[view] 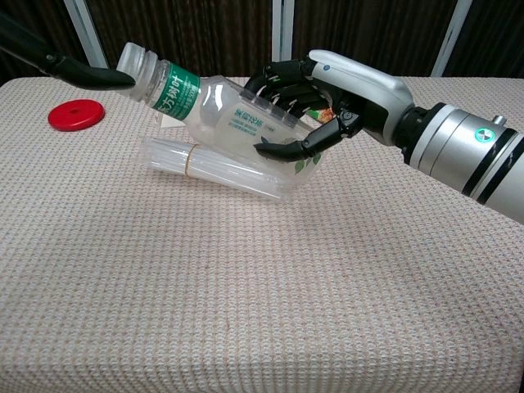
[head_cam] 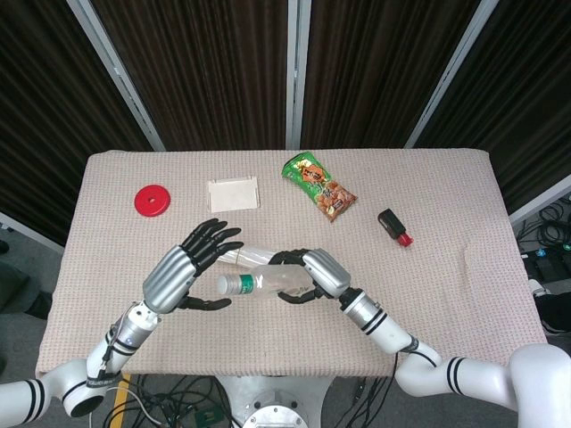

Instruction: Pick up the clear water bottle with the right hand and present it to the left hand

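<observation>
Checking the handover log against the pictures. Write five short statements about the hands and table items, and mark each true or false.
1. The right hand grips the water bottle. True.
2. The bottle's cap end points toward the left hand. True.
3. The left hand's fingers are wrapped around the bottle. False: they are spread, holding nothing.
4. The red disc lies beside the snack bag. False: it sits far off, near the table's left end.
5. The bottle stands upright. False: it is tilted, nearly sideways.

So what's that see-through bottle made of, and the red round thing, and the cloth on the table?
The water bottle looks like thin clear plastic: you see through it, and it shines. The red disc seems to be hard, smooth plastic, though that's a guess. The table cover looks like woven fabric with a bumpy waffle pattern.
</observation>
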